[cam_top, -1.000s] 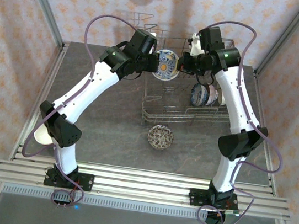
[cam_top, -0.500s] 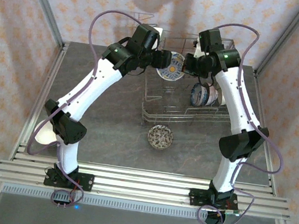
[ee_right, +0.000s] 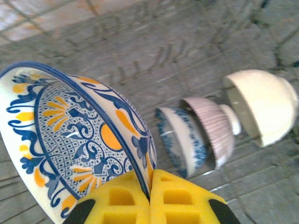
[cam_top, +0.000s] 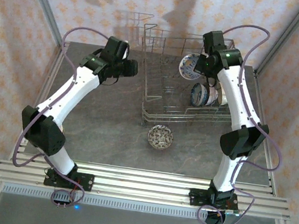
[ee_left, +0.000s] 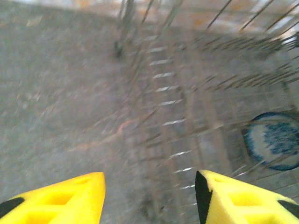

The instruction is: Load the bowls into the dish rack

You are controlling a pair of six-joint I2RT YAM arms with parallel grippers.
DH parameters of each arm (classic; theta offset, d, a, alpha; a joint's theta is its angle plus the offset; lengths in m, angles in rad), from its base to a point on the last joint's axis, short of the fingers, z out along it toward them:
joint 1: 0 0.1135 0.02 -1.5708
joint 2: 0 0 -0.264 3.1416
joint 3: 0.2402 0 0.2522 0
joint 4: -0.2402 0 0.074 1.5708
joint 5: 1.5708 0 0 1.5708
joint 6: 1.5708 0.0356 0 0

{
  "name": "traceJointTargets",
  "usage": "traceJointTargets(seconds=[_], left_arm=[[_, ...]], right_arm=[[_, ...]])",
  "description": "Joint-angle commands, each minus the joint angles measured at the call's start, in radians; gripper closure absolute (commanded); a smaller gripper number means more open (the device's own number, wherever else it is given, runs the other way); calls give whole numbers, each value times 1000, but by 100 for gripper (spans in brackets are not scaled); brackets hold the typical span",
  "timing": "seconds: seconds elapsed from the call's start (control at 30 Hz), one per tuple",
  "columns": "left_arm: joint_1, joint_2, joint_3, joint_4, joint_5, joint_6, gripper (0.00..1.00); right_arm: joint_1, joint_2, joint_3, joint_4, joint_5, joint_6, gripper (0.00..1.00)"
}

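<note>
One grey stone-look table, patterned walls; rack at rear, one bowl before it. Left wrist: left claw spread, rack ahead, blurred. Right wrist: right claw pinches patterned bowl rim near racked bowls.

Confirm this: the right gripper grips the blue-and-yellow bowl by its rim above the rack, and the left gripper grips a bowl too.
Wrong about the left gripper: the left wrist view shows it open and empty. The right gripper does grip the blue-and-yellow bowl by its rim above the rack.
</note>
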Motion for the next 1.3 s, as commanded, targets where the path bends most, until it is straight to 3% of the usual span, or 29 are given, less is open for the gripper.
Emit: traceJointTargets(seconds=[0.0, 0.17, 0.43, 0.83, 1.27], left_arm=[[12, -27, -94, 65, 37, -47, 51], [15, -1, -184, 74, 81, -64, 52], [19, 57, -244, 101, 161, -75, 55], [2, 104, -297, 186, 240, -105, 57], [3, 127, -252, 157, 241, -55, 57]], right_arm=[[8, -52, -57, -16, 214, 64, 100], [54, -32, -93, -51, 426, 93, 100], [121, 34, -80, -122, 628, 118, 100], [208, 259, 142, -375, 887, 190, 100], [242, 373, 179, -452, 934, 239, 100]])
